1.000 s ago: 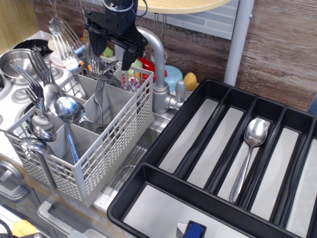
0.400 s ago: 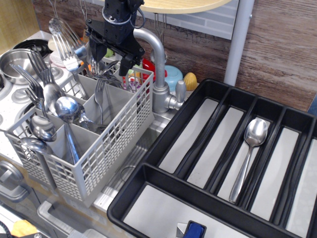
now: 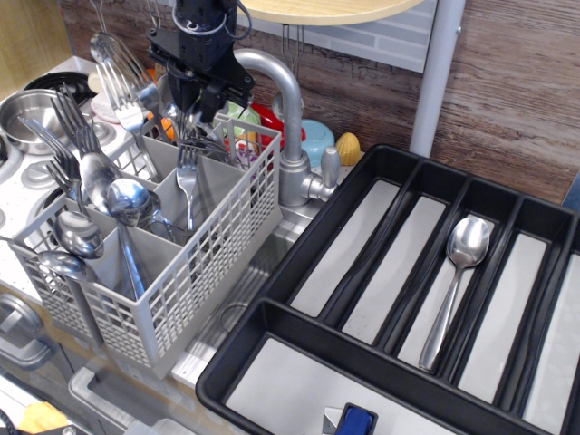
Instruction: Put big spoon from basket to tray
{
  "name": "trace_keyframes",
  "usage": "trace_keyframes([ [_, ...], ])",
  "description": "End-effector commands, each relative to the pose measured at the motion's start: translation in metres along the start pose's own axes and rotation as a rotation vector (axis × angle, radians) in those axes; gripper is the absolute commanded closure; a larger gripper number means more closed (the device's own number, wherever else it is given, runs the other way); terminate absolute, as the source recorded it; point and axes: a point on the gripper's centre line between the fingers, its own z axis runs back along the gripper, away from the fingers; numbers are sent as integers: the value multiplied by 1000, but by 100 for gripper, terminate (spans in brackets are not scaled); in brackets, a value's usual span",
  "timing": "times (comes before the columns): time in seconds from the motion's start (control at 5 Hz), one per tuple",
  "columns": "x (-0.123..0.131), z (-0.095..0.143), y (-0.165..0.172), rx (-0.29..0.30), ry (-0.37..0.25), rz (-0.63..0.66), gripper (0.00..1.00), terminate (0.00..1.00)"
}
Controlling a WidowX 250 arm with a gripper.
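The light grey basket (image 3: 186, 276) stands at the left, holding several forks and spoons. A big spoon (image 3: 126, 201) stands bowl-up in a front compartment, with more spoons (image 3: 76, 237) to its left. A fork (image 3: 188, 177) stands in the middle compartment. My black gripper (image 3: 198, 109) hangs over the basket's back compartments, its fingers apart and down among the cutlery tops; what lies between them is hard to make out. The black tray (image 3: 272, 313) lies at the right, with one big spoon (image 3: 456, 276) lying in a long compartment.
A steel faucet (image 3: 288, 136) arches right behind the basket, close to the gripper. A steel pot (image 3: 23, 113) and a dark pan sit at the far left. Coloured dishes (image 3: 317, 140) lie behind the faucet. A white post (image 3: 435, 77) rises behind the tray.
The gripper has moved left and down toward the basket's back compartments and turned. The fork in the middle compartment has shifted slightly. The spoon in the tray has not moved.
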Motion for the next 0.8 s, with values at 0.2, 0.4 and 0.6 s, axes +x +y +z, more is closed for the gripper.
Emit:
trace_keyframes([
  [0.2, -3, -5, 6, -11, 25, -37, 100, 0],
  [0.4, 6, 24, 14, 66, 57, -80, 100, 0],
  [0.6, 16, 68, 23, 216, 103, -152, 100, 0],
])
